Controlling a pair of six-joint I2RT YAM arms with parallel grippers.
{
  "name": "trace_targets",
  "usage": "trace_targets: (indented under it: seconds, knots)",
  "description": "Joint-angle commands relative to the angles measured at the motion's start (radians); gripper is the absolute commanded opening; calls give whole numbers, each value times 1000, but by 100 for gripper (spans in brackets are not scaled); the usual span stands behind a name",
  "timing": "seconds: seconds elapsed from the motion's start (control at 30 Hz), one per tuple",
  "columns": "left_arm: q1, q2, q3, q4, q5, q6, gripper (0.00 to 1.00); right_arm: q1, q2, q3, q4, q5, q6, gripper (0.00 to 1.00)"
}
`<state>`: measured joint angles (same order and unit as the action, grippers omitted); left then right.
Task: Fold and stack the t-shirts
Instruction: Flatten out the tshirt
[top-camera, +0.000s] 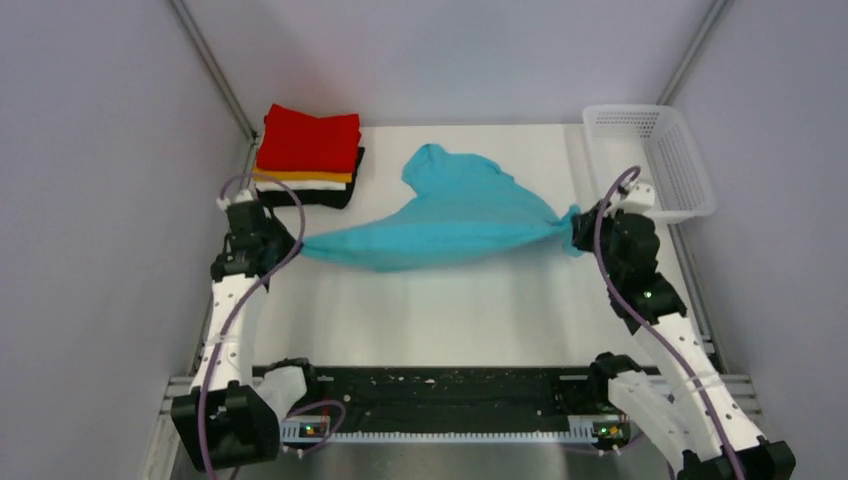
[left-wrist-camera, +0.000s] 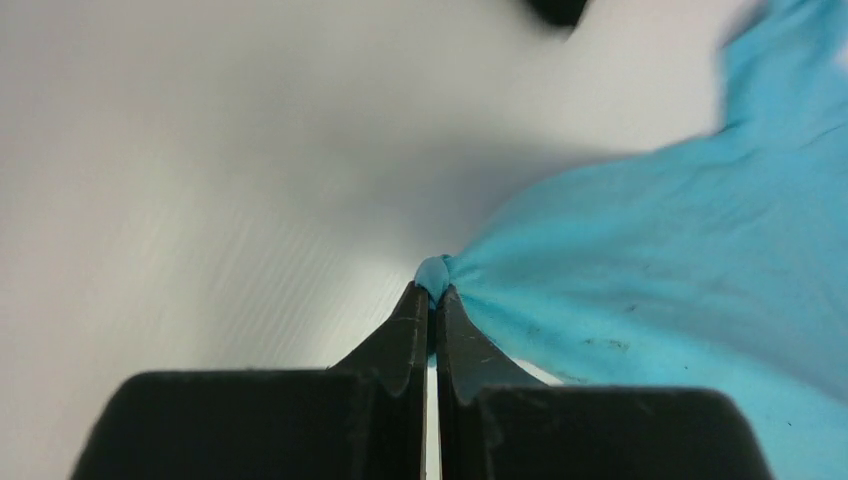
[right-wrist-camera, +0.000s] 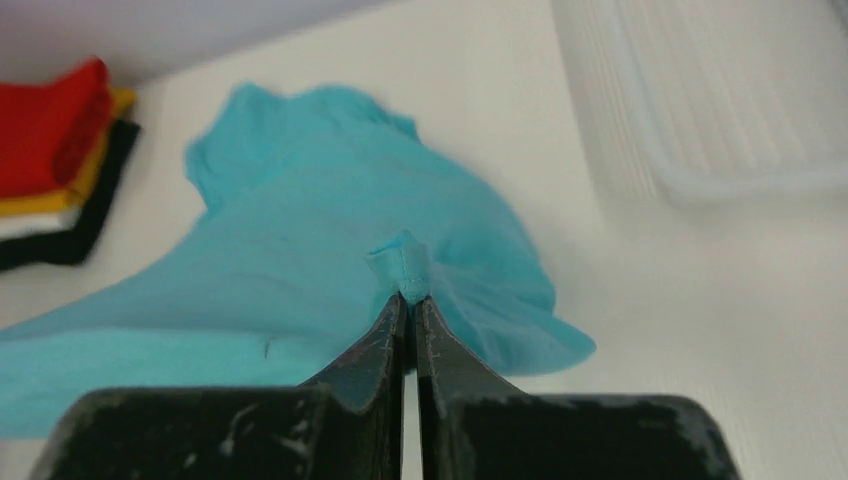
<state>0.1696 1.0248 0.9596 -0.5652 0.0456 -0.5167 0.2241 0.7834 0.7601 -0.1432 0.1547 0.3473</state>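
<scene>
The turquoise-blue t-shirt (top-camera: 450, 215) hangs stretched between both arms above the middle of the table. My left gripper (top-camera: 298, 243) is shut on its left corner, and a small bunch of cloth (left-wrist-camera: 434, 275) pokes past the tips. At the right end my right gripper (top-camera: 572, 228) is shut on a hem fold (right-wrist-camera: 405, 268). The rest of the shirt (right-wrist-camera: 250, 270) sags and trails toward the table's back. A folded stack of t-shirts (top-camera: 308, 155) sits at the back left, red on top, then orange, white and black.
A white plastic mesh basket (top-camera: 690, 165) stands at the back right, next to my right arm. Grey walls close in both sides. A black strip (top-camera: 440, 400) runs along the near edge between the arm bases.
</scene>
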Motion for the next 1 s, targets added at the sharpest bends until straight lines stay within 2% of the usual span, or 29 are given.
trace_targets:
  seconds: [0.0, 0.17, 0.27, 0.33, 0.4, 0.5, 0.57, 0.63, 0.67, 0.7, 0.83, 0.93, 0.97]
  knots:
    - [5, -104, -262, 80, 15, -103, 0, -6, -157, -217, -187, -22, 149, 8]
    - [5, -143, -454, 149, 27, -241, 0, -6, -262, -440, -268, -148, 357, 19]
    - [5, -143, -519, 166, -51, -250, 0, -5, -346, -500, -320, -145, 438, 33]
    - [5, -131, -524, 150, -102, -262, 0, -4, -381, -491, -356, -94, 451, 49]
    - [5, -115, -508, 136, -126, -276, 0, -4, -393, -453, -394, -28, 451, 61]
    - [5, -96, -481, 118, -162, -283, 0, -4, -381, -378, -419, 31, 416, 71]
    - [5, -100, -472, 120, -170, -283, 0, -4, -357, -312, -437, 77, 404, 75]
    - [5, -109, -477, 137, -156, -276, 0, -4, -320, -257, -410, 95, 376, 78]
    - [5, -111, -480, 146, -146, -275, 0, -4, -294, -238, -378, 91, 349, 91]
    - [5, -108, -484, 154, -135, -273, 0, -4, -264, -222, -338, 75, 328, 97]
    - [5, -62, -484, 183, -111, -279, 0, 23, -17, -187, -103, -85, 266, 99]
    - [6, -19, -472, 199, -99, -278, 0, 118, 243, -91, 21, -46, 200, 99]
    - [5, -4, -465, 195, -94, -277, 11, 133, 339, -59, 36, -34, 187, 99]
